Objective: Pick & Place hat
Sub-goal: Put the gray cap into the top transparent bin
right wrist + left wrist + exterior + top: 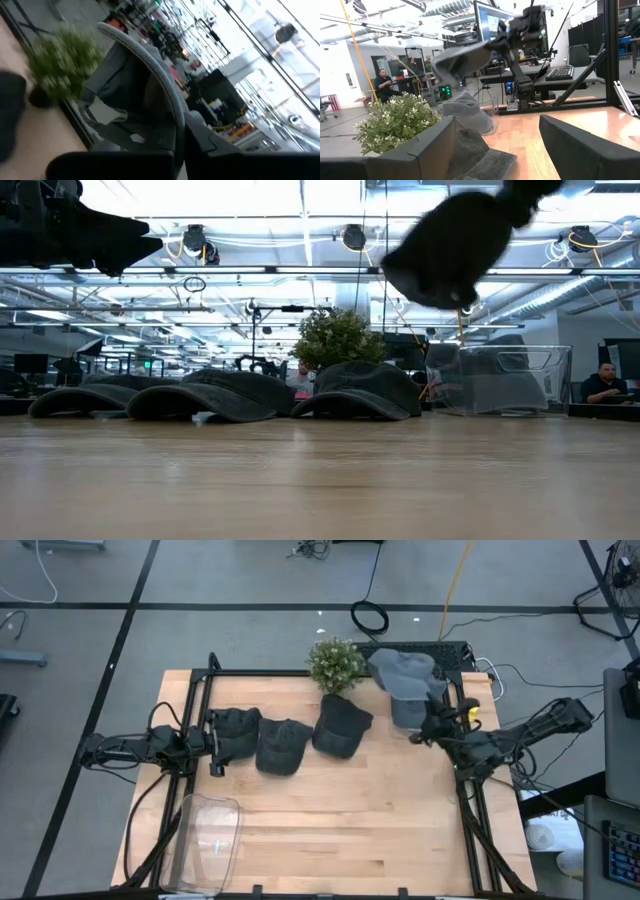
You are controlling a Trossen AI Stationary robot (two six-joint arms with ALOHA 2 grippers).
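Three dark hats lie crown-up in a row on the table: the left one [235, 732], the middle one [282, 745] and the right one [342, 726]; the low view shows them too [230, 393]. My right gripper [437, 723] is shut on a grey hat [402, 670], which is high above the table [450, 245]. My left gripper [214, 745] is open well above the table. Its fingers are held above the left dark hat's [480, 155] end, and no touch shows. My right gripper [175, 150] pinches the grey hat at its edge [172, 117], where the curved rim runs down into the fingers. It comes from the table's right side. The hat is lifted clear and juts out from the fingers toward the plant [462, 60].
A small potted plant [335, 665] stands at the far edge behind the dark hats. More grey material [410, 712] sits below the held hat, inside a clear bin [500, 380]. A clear container [210, 838] lies at the near left. The near middle of the table [350, 830] is bare wood.
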